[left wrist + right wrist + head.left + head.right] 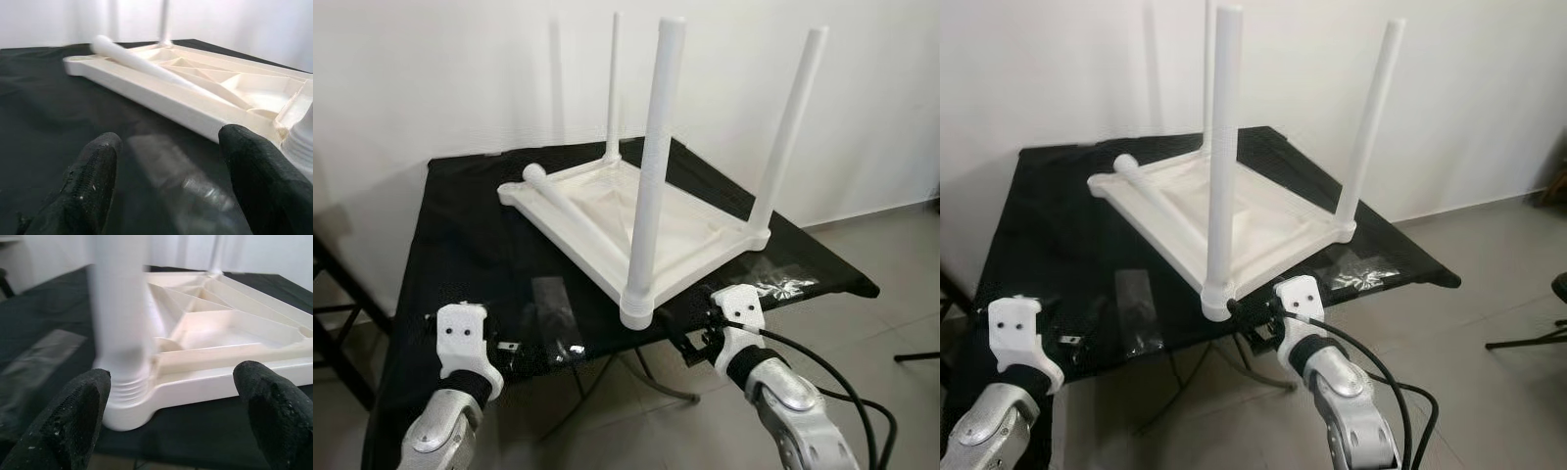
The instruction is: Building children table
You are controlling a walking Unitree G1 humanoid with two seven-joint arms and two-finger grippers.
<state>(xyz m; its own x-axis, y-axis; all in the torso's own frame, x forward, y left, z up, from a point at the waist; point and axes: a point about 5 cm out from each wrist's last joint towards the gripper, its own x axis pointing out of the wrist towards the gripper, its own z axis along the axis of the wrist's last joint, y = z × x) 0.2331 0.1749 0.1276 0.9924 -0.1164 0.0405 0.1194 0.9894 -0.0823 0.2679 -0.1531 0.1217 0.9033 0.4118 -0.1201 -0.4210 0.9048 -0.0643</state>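
The white tabletop (626, 230) lies upside down on the black-clothed table (460, 235), three legs standing up in their corner sockets: the near leg (651, 166), the right one (788, 127), the far one (613, 83). The fourth leg (573, 215) lies loose across the underside, its end by the empty left corner. So I judge three are in and the last is to fit. My right gripper (171, 416) is spread wide, just short of the near leg's threaded base. My left gripper (166, 181) is spread too, low over the cloth beside clear plastic bags (553, 313). Next, as I read it: reach in, pinch that loose leg, stand it upright over the open socket.
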